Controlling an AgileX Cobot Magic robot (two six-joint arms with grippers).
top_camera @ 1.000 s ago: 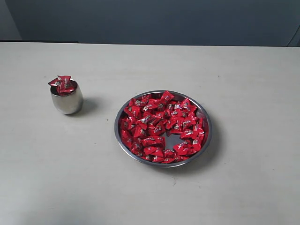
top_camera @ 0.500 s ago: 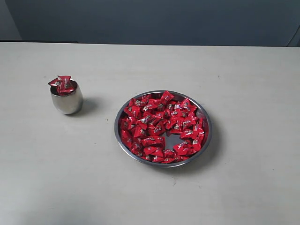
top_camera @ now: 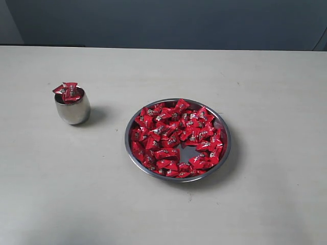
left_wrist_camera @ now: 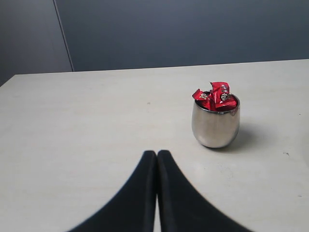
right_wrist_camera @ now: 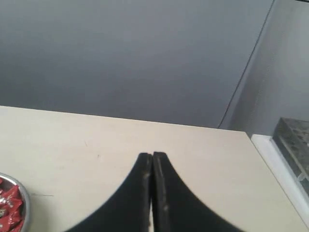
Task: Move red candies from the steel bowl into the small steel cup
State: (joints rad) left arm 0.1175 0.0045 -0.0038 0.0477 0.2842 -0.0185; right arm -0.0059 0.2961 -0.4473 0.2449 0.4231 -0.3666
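A: Where were the candies [top_camera: 176,138]?
B: Most lay in the bowl [top_camera: 188,152], right of centre on the table [top_camera: 153,214]. A few stood heaped above the rim of the cup [top_camera: 73,109], well apart to the left.
A: And the grippers?
B: The left gripper [left_wrist_camera: 157,153] had its fingers pressed together, empty, short of the cup. The right gripper [right_wrist_camera: 152,155] was likewise closed on nothing.

Likely a lab or test room. A plain pale table [top_camera: 163,214] fills the frame, with a blue-grey wall [top_camera: 163,20] across the top.
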